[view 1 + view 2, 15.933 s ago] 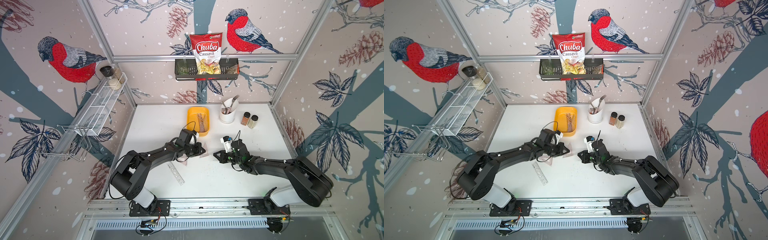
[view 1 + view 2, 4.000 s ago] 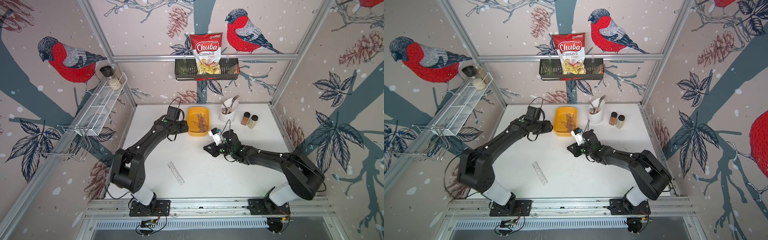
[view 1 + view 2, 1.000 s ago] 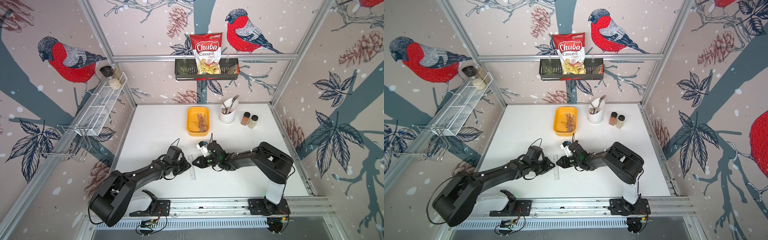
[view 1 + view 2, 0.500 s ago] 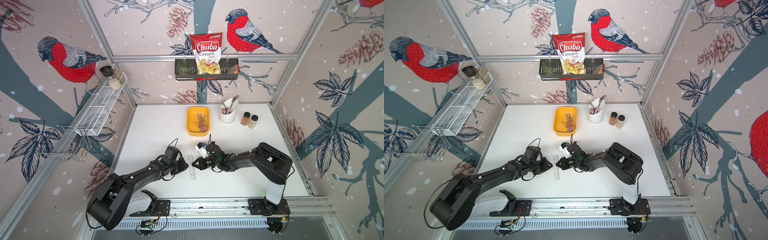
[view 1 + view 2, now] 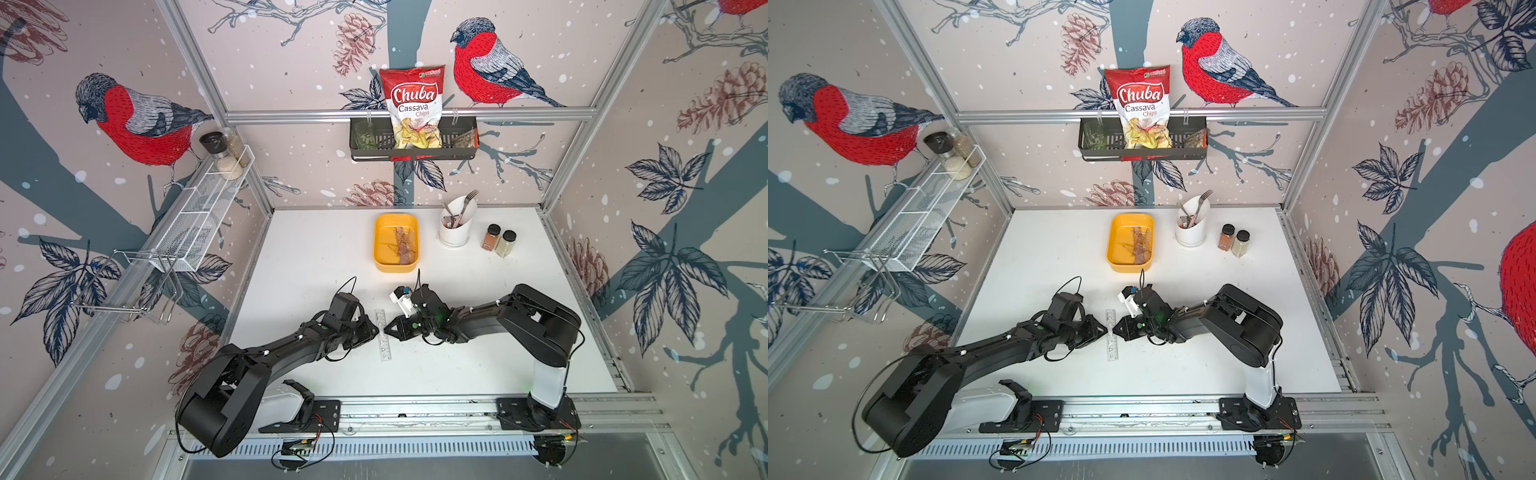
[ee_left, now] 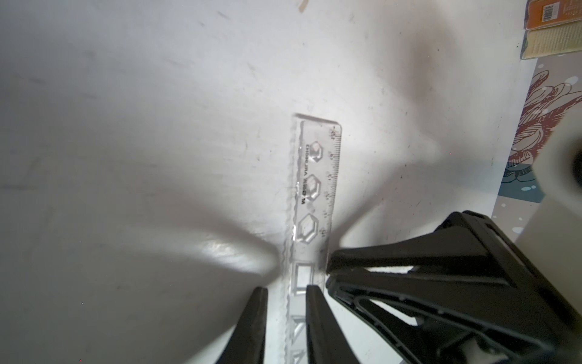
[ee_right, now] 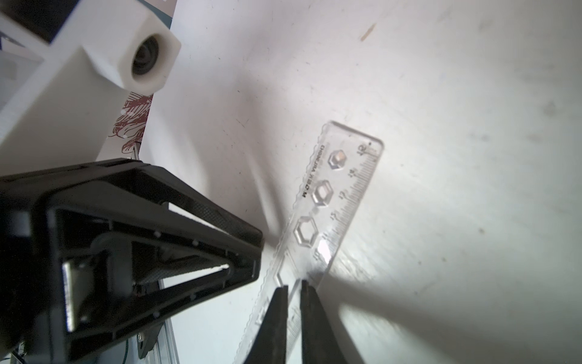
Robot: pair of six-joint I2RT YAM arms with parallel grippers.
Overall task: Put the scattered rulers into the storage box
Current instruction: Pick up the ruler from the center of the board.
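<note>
One clear stencil ruler (image 5: 383, 334) (image 5: 1111, 336) lies low on the white table between my two arms, pointing front to back. My right gripper (image 5: 387, 330) (image 7: 293, 285) is shut on the ruler's (image 7: 333, 201) scale edge, with only a slit between its fingers. My left gripper (image 5: 375, 330) (image 6: 287, 288) stands slightly open around the wavy edge of the ruler (image 6: 315, 189), not clamping it. The storage box (image 5: 376, 245) (image 5: 1109, 245) is a yellow tub at the back centre. Several rulers (image 5: 401, 245) lie inside it.
A white cutlery cup (image 5: 455, 230) and two spice jars (image 5: 498, 243) stand right of the box. The metal rail (image 5: 415, 409) runs along the table's front edge. A wire shelf (image 5: 195, 220) hangs on the left wall and a black basket (image 5: 413, 143) on the back wall.
Over the last second my right jaws closed on the ruler's edge and my left jaws parted a little. The ruler has stayed where it was.
</note>
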